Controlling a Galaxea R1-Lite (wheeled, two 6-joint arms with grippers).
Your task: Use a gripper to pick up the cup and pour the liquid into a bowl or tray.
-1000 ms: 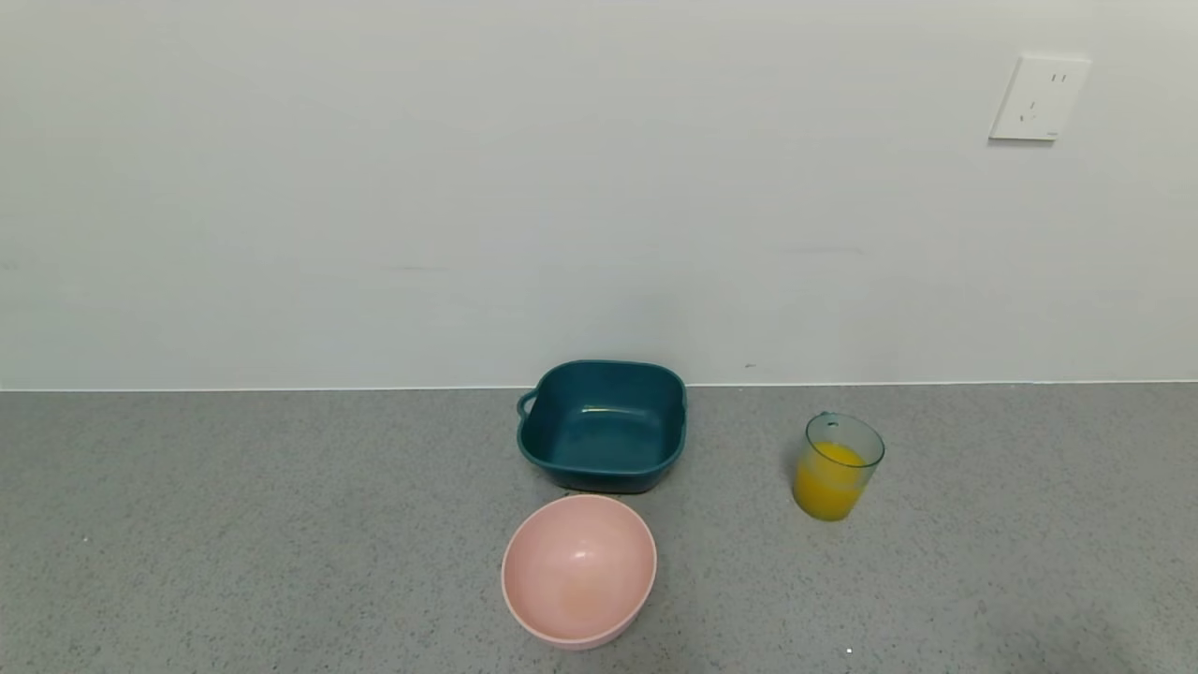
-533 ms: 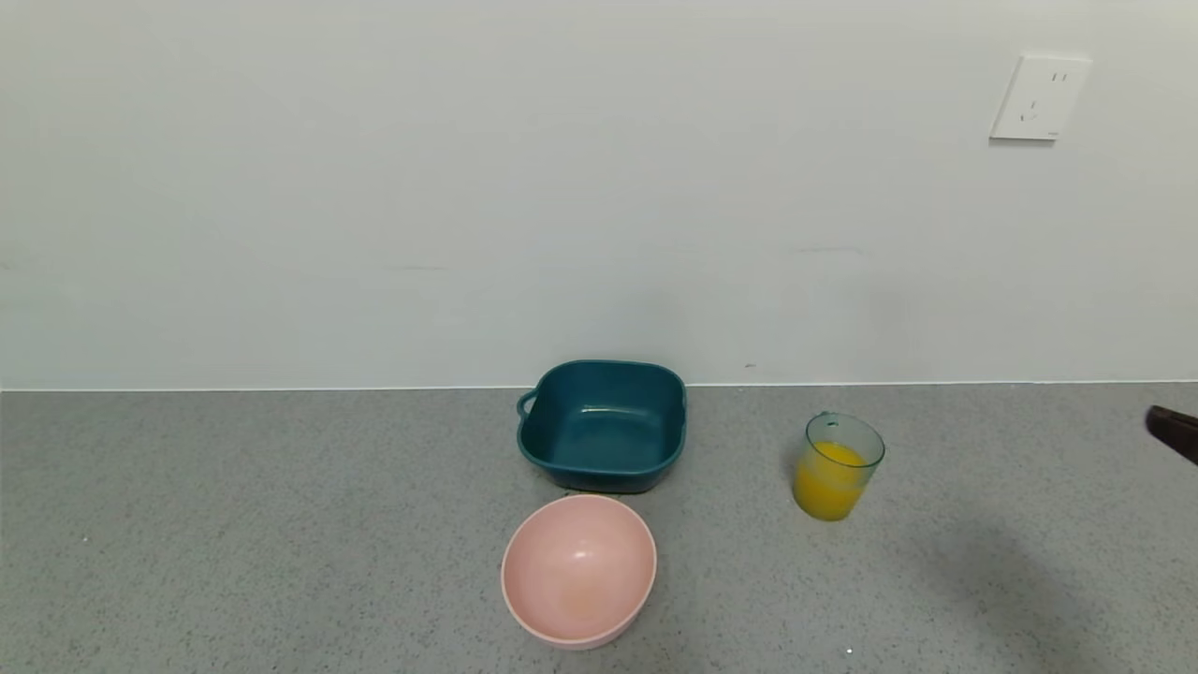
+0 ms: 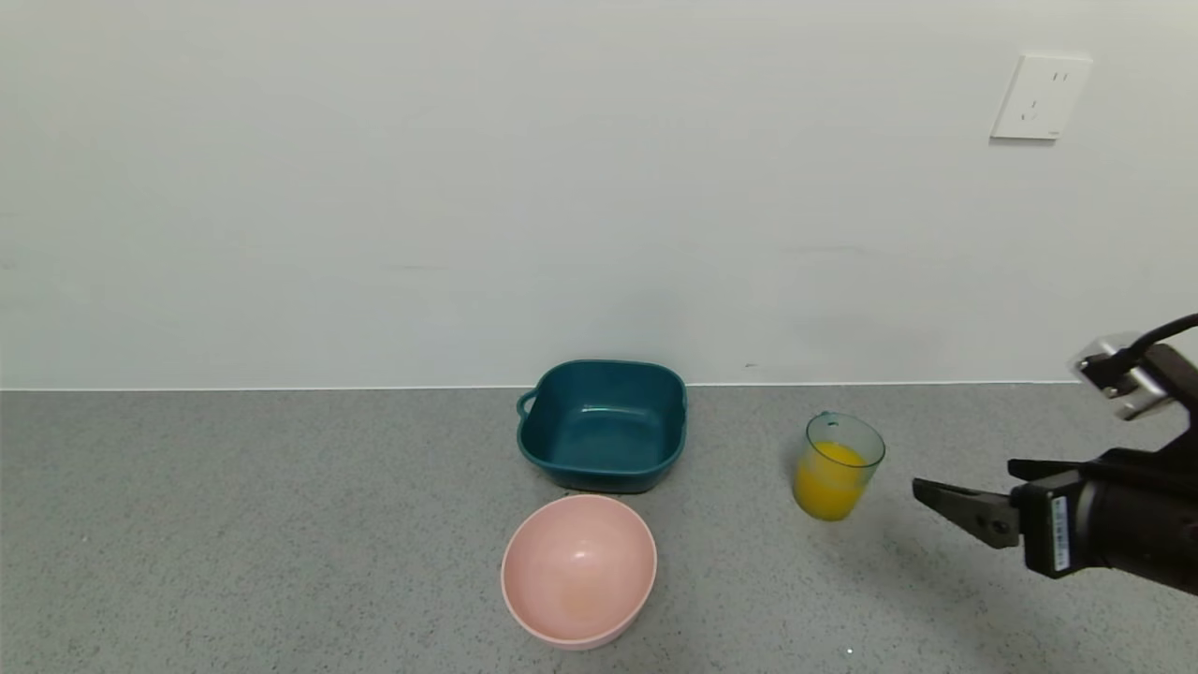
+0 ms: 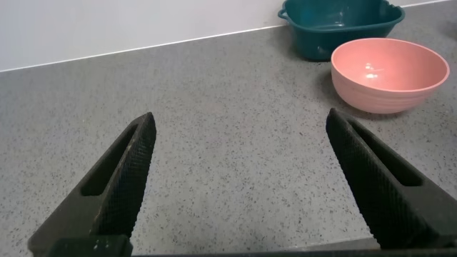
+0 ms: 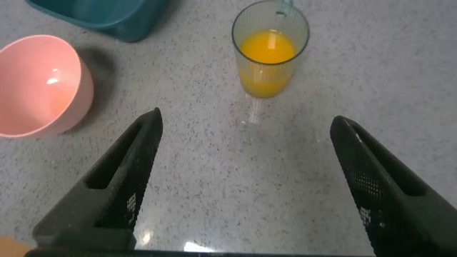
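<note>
Grey speckled worktop (image 3: 281, 562): cup (image 3: 836, 466) upright, part full of orange liquid (image 3: 827, 487), right of teal dish (image 3: 603, 426), pink bowl (image 3: 578, 569) nearer you. Right tool (image 3: 969, 491) just entered from right, spread wide, near cup, not touching. Your approach has begun. Left tool (image 4: 239, 185) spread, parked.

The cup (image 3: 838, 465) is translucent pale blue-green with ribbed walls; the liquid (image 3: 827, 487) in it is opaque orange-yellow. At its nine o'clock the square dish (image 3: 603, 426) is dark teal. The round bowl (image 3: 578, 569) is plain pink. The table (image 3: 234, 534) is grey, finely speckled. The right end effector (image 3: 969, 491) is black with a white barcode sticker.
</note>
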